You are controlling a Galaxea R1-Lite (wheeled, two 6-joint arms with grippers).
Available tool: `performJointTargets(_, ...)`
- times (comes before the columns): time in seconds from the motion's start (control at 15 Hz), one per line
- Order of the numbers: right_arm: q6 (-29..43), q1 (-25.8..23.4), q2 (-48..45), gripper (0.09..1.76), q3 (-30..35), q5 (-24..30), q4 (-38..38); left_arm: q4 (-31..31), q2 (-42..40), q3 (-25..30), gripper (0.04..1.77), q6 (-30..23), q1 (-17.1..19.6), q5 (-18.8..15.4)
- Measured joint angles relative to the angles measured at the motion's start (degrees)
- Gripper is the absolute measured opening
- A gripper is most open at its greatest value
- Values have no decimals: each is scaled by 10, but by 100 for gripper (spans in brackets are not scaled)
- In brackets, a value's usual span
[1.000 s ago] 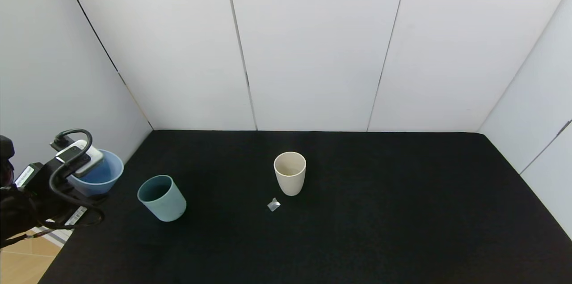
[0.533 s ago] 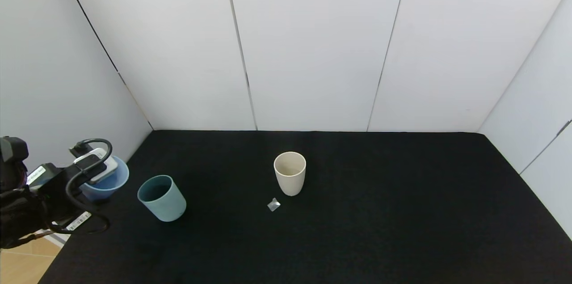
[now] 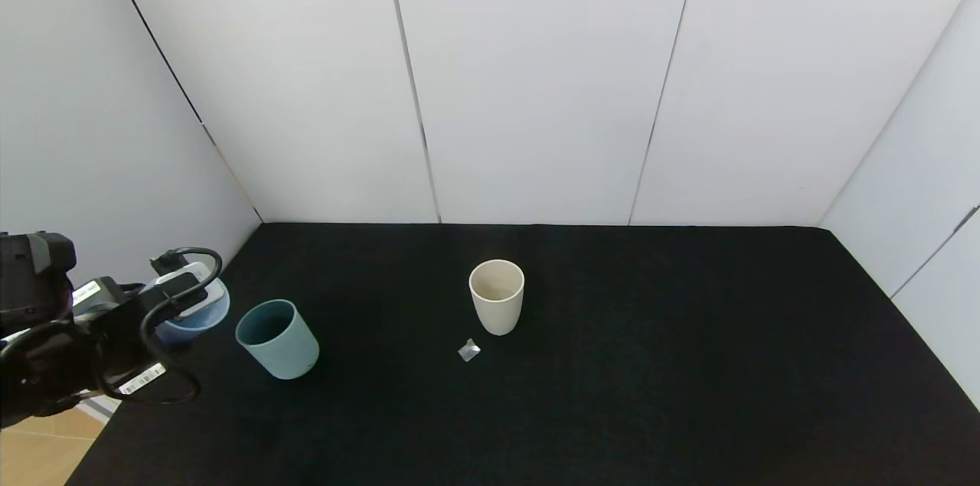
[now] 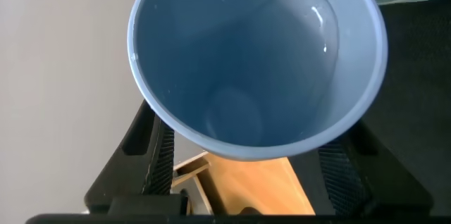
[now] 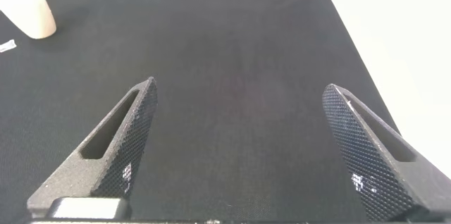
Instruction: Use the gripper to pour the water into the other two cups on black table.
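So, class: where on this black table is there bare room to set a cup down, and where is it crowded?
Bare cloth spans the black table right of the cream cup, and along its near edge. It is crowded at the left: the left gripper holds the light blue cup beside the teal cup; a plastic scrap lies before the cream cup.

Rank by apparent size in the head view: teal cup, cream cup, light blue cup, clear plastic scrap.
1. Teal cup, widest.
2. Cream cup, close behind; it stands farther back, so this ranking is unsure.
3. Light blue cup, partly hidden by the left gripper, so unsure.
4. Plastic scrap, smallest.
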Motion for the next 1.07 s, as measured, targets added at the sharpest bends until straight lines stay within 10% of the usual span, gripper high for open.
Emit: performJointTargets(1.07, 0, 0, 0, 171, 0, 0, 0, -1, 34, -35, 118, 113, -50, 85)
